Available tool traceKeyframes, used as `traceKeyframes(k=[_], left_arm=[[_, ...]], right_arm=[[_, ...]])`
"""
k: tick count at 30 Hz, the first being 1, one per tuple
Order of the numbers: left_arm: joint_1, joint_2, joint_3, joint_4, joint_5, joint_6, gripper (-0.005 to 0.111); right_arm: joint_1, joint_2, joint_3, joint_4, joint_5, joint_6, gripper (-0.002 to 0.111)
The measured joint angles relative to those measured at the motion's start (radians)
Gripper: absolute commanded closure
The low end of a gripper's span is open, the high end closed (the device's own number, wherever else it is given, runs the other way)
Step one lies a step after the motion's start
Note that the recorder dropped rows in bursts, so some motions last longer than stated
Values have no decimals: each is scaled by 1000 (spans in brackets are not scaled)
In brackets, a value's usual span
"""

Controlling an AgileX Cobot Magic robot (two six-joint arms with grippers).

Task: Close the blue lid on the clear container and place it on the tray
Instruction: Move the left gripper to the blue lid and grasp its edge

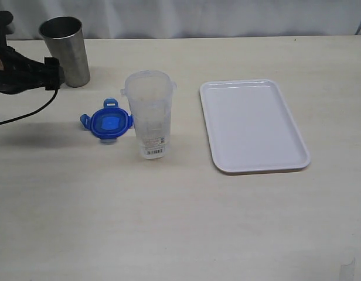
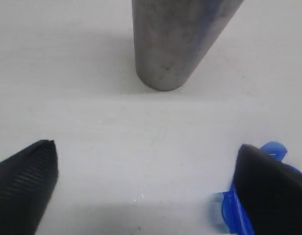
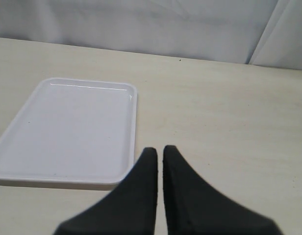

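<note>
The clear container (image 1: 149, 114) stood upright on the table (image 1: 180, 222), its top open and a white barcode label near its base. The blue lid (image 1: 108, 124) was not on the container. It lay flat on the table just beside the container, on the left of it in the exterior view, with one flap at the container's wall. The tray (image 1: 254, 126) lay on the other side of the container, a little apart from it, and it carried nothing. A steel cup (image 1: 66, 50) stood upright beyond the lid, further from the container and toward the back edge of the table.

The left jaws were wide open and held nothing. Their ribbed fingertips (image 2: 28, 171) hung over bare table in front of the steel cup, and a part of the lid showed from behind one of them. The right jaws were closed together with only a thin gap, and their fingertips (image 3: 146, 166) gripped nothing; they were over the table near one corner of the tray.
</note>
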Motion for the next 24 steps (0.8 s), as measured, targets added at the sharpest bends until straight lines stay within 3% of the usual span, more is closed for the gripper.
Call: traceKeyframes(k=[4, 6, 10, 16, 24], left_arm=[[-28, 0, 0, 28, 47, 0, 61], [-58, -1, 0, 30, 70, -2, 66], [-102, -1, 0, 11, 132, -4, 66], [-114, -1, 0, -87, 233, -4, 66], [-163, 75, 0, -228, 208, 43, 67]], right_arm=[[0, 0, 0, 0, 0, 0, 104], [0, 0, 0, 0, 0, 0, 104], [0, 0, 0, 0, 0, 0, 104], [0, 0, 0, 0, 0, 0, 104], [0, 0, 0, 0, 0, 0, 104]])
